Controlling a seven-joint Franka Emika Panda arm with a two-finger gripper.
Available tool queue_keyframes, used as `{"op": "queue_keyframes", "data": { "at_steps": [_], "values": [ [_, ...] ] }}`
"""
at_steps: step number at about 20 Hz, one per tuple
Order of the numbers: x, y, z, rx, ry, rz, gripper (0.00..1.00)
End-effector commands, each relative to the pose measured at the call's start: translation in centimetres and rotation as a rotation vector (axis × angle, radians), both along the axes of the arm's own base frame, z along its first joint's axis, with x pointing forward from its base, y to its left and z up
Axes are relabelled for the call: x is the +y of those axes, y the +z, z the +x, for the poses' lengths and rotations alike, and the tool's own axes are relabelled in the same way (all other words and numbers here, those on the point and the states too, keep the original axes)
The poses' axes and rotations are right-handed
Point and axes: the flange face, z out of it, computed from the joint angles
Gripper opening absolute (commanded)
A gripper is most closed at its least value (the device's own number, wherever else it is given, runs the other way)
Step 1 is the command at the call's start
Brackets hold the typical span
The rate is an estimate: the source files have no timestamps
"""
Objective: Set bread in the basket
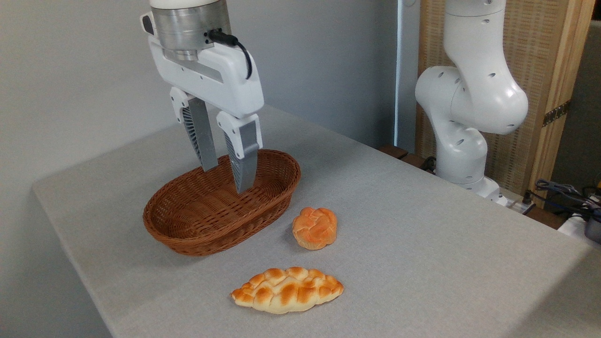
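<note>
The bread (314,227), a small round knotted bun with an orange-golden top, lies on the grey table just right of the basket (188,225). That basket is an oval reddish-brown wicker one, and nothing lies in it. My gripper (227,180) hangs above the basket's far half, pointing down. Its two fingers (244,162) stand fully open with nothing between them. The bun sits apart from the gripper, to its lower right.
A longer braided loaf (287,289) lies near the table's front edge, below the bun. The arm's white base (462,122) stands at the table's far right. Cables (563,192) lie beside the base. A grey wall backs the table.
</note>
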Motion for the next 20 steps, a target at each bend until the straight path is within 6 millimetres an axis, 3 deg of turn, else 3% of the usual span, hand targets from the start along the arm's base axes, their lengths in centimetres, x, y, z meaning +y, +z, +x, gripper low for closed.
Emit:
{"op": "queue_keyframes", "data": {
  "at_steps": [1,8,11,15,20],
  "values": [
    [0.1,-0.6,-0.7,0.017,-0.010,-0.014,1.00],
    [-0.8,-1.5,-2.1,0.029,-0.028,-0.014,1.00],
    [-0.6,-2.2,-3.9,-0.017,-0.031,-0.013,1.00],
    [-0.3,-5.1,-7.8,-0.036,-0.123,-0.009,1.00],
    [0.4,-12.0,-11.2,0.042,-0.285,-0.010,1.00]
  ]
}}
